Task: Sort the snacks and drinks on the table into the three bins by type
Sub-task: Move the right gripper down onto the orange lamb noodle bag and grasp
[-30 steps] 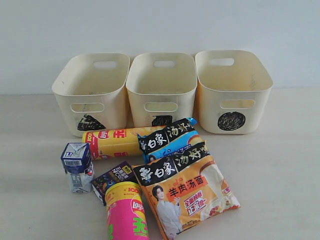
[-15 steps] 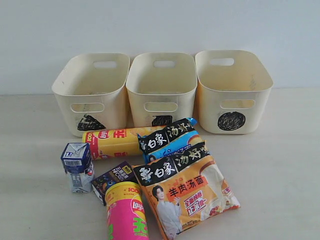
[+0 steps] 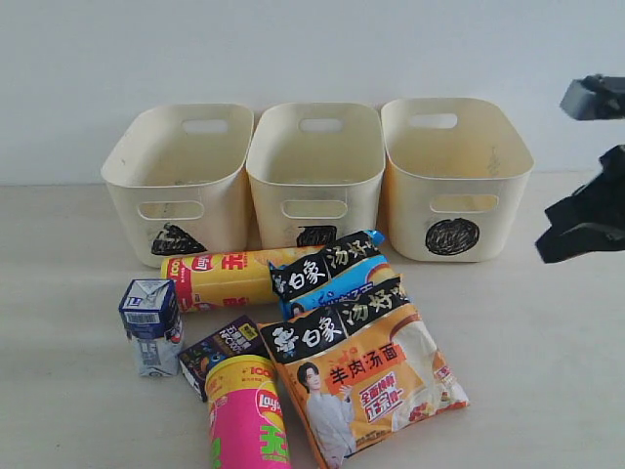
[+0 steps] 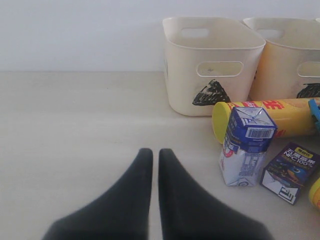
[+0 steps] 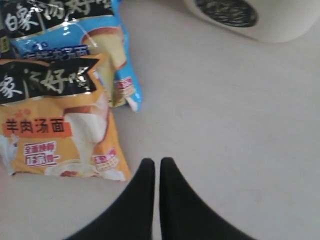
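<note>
Three cream bins stand in a row at the back: triangle (image 3: 210, 220), square (image 3: 314, 181), circle (image 3: 459, 176). In front lie a yellow-orange chip tube (image 3: 220, 276), a blue noodle packet (image 3: 337, 274) and an orange noodle packet (image 3: 366, 376) overlapping it. A pink chip tube (image 3: 249, 420) lies at the front edge, beside a dark purple box (image 3: 223, 347). The blue-and-white carton (image 3: 151, 325) stands upright. My right gripper (image 5: 157, 162) is shut and empty, off the orange packet's (image 5: 60, 130) corner. My left gripper (image 4: 155, 152) is shut and empty, short of the carton (image 4: 246, 145).
The pale table (image 3: 547, 371) is bare to the right of the packets. My right arm (image 3: 586, 210) hangs above the table beside the circle bin. The left arm does not show in the exterior view. A plain wall stands behind the bins.
My right arm has come into the exterior view from the right edge. The snacks, drinks and bins have not moved.
</note>
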Action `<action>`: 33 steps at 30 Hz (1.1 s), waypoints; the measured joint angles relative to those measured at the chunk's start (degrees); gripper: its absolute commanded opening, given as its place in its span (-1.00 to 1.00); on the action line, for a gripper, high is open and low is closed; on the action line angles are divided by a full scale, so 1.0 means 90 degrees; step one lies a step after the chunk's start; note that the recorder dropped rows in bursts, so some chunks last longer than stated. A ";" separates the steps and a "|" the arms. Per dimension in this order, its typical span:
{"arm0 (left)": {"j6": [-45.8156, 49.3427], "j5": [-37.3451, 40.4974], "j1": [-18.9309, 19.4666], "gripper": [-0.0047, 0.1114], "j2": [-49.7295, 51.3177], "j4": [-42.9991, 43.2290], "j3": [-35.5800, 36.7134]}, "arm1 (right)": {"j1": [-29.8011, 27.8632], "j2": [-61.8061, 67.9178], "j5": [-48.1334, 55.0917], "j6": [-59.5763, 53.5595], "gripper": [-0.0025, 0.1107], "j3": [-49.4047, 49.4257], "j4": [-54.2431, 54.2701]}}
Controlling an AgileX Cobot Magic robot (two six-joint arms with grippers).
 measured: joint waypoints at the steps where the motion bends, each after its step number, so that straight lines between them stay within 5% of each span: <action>1: 0.0000 0.0000 0.0000 -0.84 0.0000 0.0000 0.0000 | 0.0000 0.0192 0.0075 -0.0227 -0.96 -0.0026 0.0229; 9: 0.0000 0.0000 0.0000 -0.84 0.0000 0.0000 0.0000 | 0.0000 0.1600 0.0893 -0.1953 -0.87 -0.0078 0.1575; 11: 0.0000 0.0000 0.0000 -0.84 0.0000 0.0000 0.0000 | 0.0000 0.1901 0.0971 -0.2273 -0.48 -0.0087 0.1832; 14: 0.0000 0.0000 0.0000 -0.84 0.0000 0.0000 0.0000 | 0.0000 0.2141 0.1071 -0.2670 0.39 -0.0087 0.2264; 15: 0.0000 0.0000 0.0000 -0.84 0.0000 0.0000 0.0000 | 0.0000 0.2189 0.1071 -0.2775 0.46 -0.0087 0.2387; 33: 0.0000 0.0000 0.0000 -0.84 0.0000 0.0000 0.0000 | 0.0695 0.3016 0.0589 -0.3306 0.47 -0.0101 0.2668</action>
